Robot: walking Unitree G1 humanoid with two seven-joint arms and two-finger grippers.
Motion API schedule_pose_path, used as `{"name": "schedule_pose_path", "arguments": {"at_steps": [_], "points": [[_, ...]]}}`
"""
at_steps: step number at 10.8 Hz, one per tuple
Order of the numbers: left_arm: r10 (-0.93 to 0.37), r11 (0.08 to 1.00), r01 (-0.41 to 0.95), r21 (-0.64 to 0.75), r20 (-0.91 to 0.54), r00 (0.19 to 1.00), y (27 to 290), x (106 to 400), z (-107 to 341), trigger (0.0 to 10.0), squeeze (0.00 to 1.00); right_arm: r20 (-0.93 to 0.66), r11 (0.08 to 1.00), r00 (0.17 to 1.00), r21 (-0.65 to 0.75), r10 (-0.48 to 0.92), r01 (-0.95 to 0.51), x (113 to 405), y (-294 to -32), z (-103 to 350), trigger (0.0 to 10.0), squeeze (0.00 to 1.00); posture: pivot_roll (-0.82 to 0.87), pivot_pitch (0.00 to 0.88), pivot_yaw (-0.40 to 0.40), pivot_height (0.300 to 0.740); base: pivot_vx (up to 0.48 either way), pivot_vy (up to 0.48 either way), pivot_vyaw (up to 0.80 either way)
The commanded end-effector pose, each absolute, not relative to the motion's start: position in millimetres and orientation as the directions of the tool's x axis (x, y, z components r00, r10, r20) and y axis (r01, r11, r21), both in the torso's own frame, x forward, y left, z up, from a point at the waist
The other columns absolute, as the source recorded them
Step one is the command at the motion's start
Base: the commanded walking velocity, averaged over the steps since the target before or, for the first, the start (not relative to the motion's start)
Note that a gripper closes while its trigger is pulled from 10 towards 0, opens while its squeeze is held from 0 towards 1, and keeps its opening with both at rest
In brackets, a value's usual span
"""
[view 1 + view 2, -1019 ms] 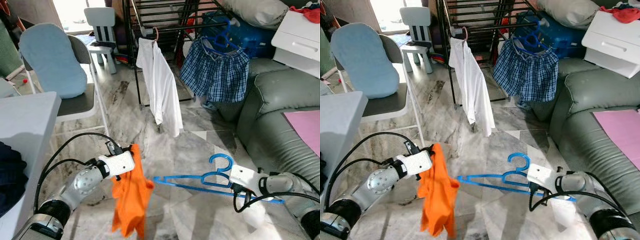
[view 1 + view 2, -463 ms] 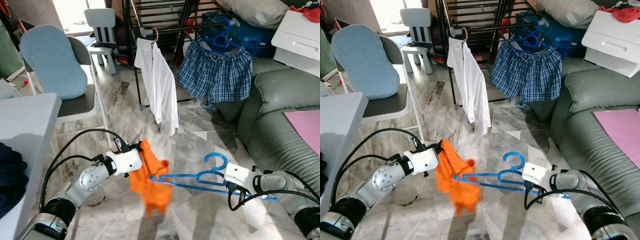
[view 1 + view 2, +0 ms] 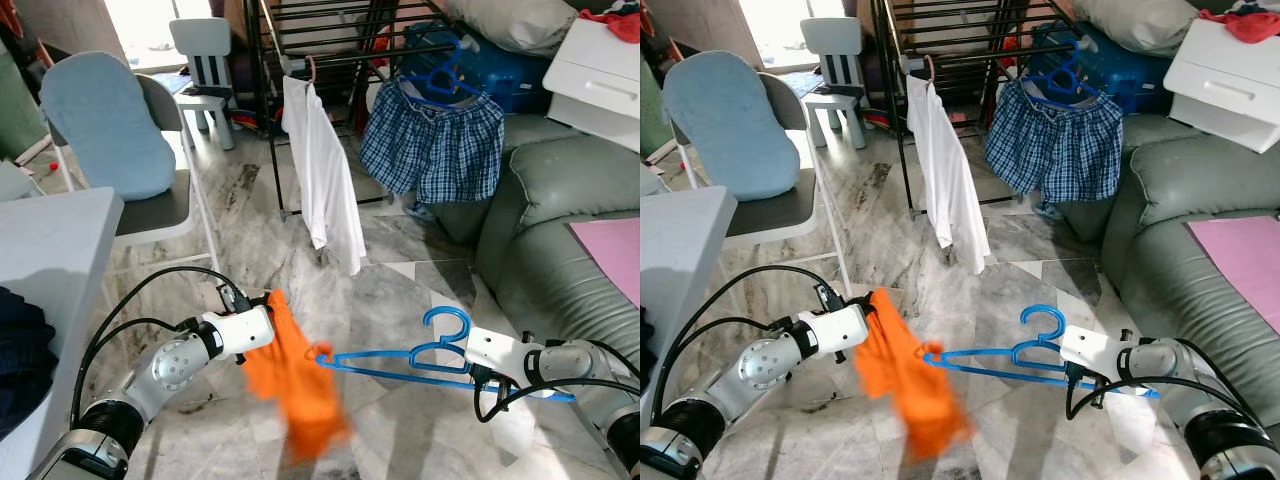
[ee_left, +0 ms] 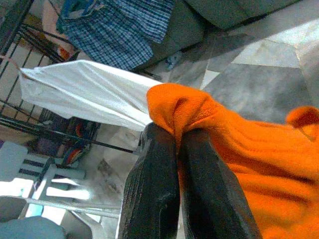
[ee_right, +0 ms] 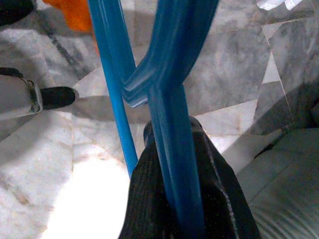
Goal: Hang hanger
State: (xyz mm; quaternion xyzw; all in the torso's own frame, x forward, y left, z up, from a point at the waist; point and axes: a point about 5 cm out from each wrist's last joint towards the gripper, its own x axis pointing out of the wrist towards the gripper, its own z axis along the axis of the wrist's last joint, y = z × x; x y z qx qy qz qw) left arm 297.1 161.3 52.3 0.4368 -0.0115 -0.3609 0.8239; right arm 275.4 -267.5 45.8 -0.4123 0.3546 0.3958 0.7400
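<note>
Ahead on the rack: rail (image 3: 330,58) carrying hung shirt (image 3: 325,170) and shorts (image 3: 432,140); destination for hanger.
Orange garment (image 3: 295,385): pinched at one edge by left gripper (image 4: 174,144), draped for threading.
Blue hanger (image 3: 400,358): clamped by right gripper (image 5: 172,149), tip at garment.

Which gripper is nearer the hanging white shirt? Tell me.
Left. The left gripper, shut on the orange garment, sits just below the white shirt; the right gripper, holding the blue hanger, is farther right.

No readable text, labels or numbers.
</note>
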Motion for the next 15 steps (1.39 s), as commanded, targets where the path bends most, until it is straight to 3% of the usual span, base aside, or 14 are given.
{"name": "schedule_pose_path", "arguments": {"at_steps": [1,10,15], "points": [[-0.599,0.348,0.577,0.739,-0.298,0.743,163.2,299.2,54.2,10.0,0.00,-0.841,0.335,0.453,-0.352,0.296,-0.874,280.7,-268.7,53.7,10.0,0.00,-0.12,0.000,0.057,0.740,0.000,0.000,0.00],[-0.706,0.335,0.594,0.731,-0.223,0.672,136.7,296.7,68.4,10.0,0.00,-0.819,0.329,0.480,-0.381,0.314,-0.864,293.0,-246.6,46.1,10.0,0.00,-0.11,0.000,0.058,0.740,0.000,0.000,0.00],[-0.652,0.323,0.615,0.719,-0.302,0.696,150.7,293.5,53.5,10.0,0.00,-0.824,0.322,0.486,-0.394,0.291,-0.861,292.2,-260.3,51.4,10.0,0.00,-0.11,0.000,0.062,0.740,0.000,0.000,0.00]]}}
